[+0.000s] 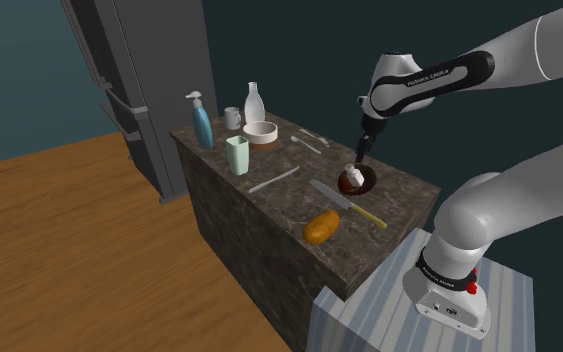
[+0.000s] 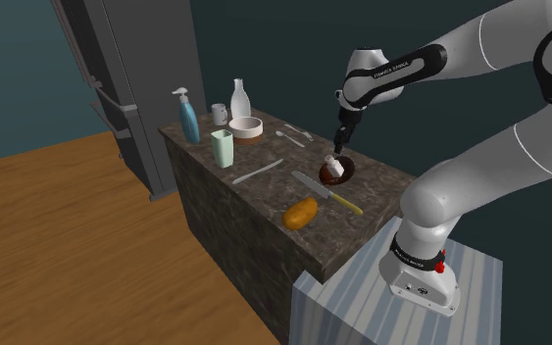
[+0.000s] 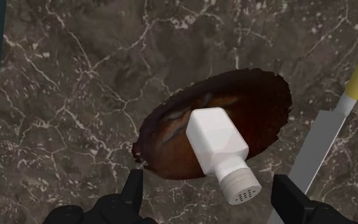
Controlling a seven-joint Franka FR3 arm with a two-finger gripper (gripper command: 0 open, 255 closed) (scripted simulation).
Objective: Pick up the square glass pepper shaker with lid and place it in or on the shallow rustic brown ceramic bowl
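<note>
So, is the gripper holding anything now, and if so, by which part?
Nothing is held. The gripper is open and its fingers touch nothing. The white pepper shaker rests free in the brown bowl beneath it.

I've got a dark marbled stone countertop [image 1: 281, 200] carrying everything. Far end, clustered: tall blue pump bottle [image 1: 201, 122], small white mug [image 1: 232, 117], white carafe-shaped bottle [image 1: 254, 102] and shallow white round dish on a brown base [image 1: 260, 132]. Pale green tumbler [image 1: 237, 155] stands upright near them. Thin pale cutlery pieces [image 1: 309, 142] lie beside the dish. Long thin grey utensil [image 1: 274, 180] lies mid-counter. Near end: grey-bladed kitchen knife with yellow handle [image 1: 347, 202], orange-brown bread loaf [image 1: 320, 227] beside the blade, shallow dark-brown round bowl [image 1: 365, 184] just past the knife.
</note>
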